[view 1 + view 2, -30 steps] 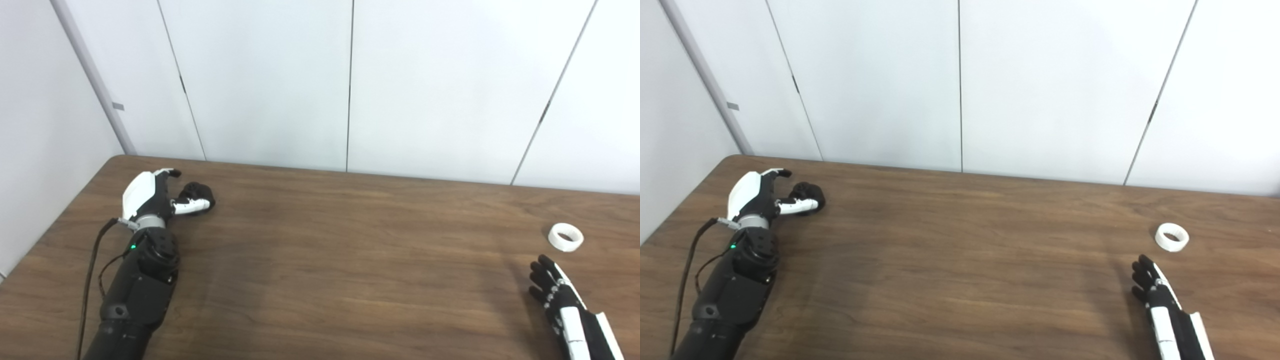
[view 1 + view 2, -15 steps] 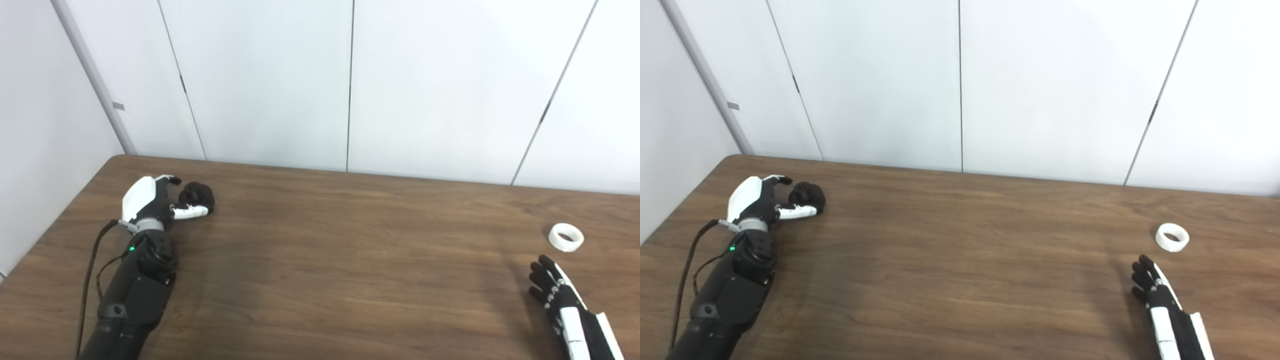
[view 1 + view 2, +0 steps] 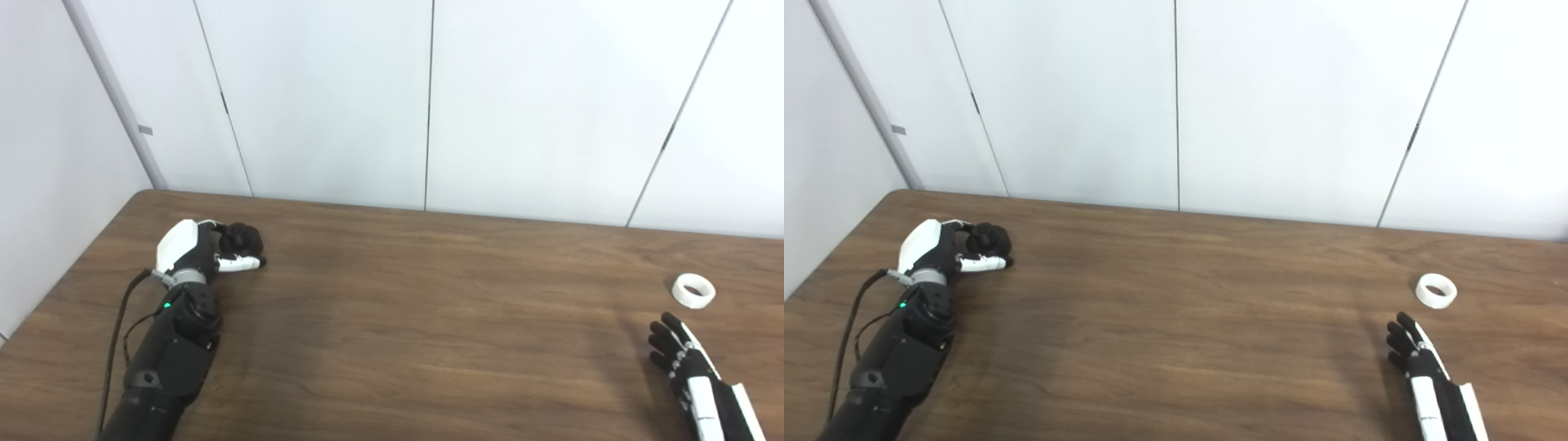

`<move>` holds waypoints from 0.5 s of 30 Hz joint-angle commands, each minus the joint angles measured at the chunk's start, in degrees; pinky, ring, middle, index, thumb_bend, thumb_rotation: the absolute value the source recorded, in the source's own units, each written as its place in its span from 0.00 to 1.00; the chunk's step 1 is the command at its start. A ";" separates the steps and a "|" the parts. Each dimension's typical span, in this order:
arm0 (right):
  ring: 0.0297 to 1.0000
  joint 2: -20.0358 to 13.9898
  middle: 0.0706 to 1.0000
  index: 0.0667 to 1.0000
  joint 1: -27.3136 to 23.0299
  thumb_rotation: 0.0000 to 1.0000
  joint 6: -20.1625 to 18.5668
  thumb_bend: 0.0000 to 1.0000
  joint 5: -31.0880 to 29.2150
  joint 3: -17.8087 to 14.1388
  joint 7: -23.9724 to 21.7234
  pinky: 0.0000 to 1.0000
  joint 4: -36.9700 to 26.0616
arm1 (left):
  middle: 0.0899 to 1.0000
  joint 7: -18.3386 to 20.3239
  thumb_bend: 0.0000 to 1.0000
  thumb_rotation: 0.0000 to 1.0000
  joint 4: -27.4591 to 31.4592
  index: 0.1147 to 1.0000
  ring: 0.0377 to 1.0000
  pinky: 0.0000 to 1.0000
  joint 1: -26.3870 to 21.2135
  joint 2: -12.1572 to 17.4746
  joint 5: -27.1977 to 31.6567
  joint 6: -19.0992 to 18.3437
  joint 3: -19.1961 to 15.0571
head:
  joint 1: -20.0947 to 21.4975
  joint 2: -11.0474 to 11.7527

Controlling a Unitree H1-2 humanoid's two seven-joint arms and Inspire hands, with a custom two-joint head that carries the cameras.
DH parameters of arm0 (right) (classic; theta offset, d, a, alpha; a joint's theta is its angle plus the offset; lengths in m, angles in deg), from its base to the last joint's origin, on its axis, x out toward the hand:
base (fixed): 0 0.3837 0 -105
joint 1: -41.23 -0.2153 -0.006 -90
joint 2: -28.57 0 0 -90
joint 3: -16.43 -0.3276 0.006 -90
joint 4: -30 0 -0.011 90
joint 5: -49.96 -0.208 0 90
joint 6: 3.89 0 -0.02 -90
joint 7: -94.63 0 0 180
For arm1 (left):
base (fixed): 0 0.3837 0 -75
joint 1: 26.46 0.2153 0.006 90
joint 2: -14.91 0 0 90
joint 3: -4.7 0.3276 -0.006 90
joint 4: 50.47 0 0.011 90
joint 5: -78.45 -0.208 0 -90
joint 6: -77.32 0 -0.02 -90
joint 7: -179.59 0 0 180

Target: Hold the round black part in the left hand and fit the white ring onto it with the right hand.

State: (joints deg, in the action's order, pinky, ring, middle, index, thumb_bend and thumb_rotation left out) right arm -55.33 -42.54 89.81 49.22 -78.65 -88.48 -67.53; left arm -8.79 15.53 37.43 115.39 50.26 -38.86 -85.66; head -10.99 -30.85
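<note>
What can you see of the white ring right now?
The white ring is a short, plain band with an open centre, matte like plastic. It lies flat on the wooden table near the right edge, hole facing up. Nothing touches it: the right hand sits nearer the camera, fingers apart, with bare wood between them.

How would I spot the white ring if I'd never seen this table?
Look at the brown wooden table, along its right side. The white ring lies flat just beyond the right hand, untouched. It is the only small white hoop lying loose.
</note>
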 commanded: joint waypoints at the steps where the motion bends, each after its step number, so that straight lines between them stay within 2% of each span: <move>1: 0.90 1.06 0.90 0.92 0.72 0.99 0.77 0.63 0.04 0.44 0.45 0.90 0.76 | 0.90 -0.74 0.89 0.22 0.87 0.70 0.97 1.00 -3.17 1.77 -0.04 0.19 -0.51 | 0.04 -0.07; 15: 0.91 1.18 0.90 0.92 0.58 0.99 0.65 0.63 0.33 0.40 0.70 0.92 0.66 | 0.86 -1.38 0.88 0.21 -0.67 0.67 0.94 1.00 -4.02 2.03 -1.63 -0.57 0.03 | -0.01 -0.15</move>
State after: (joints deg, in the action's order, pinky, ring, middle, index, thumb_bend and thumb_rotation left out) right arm -55.24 -42.58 89.79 49.45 -78.64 -88.34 -67.57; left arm -8.88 14.00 36.39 115.39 50.01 -39.13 -85.32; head -10.99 -30.94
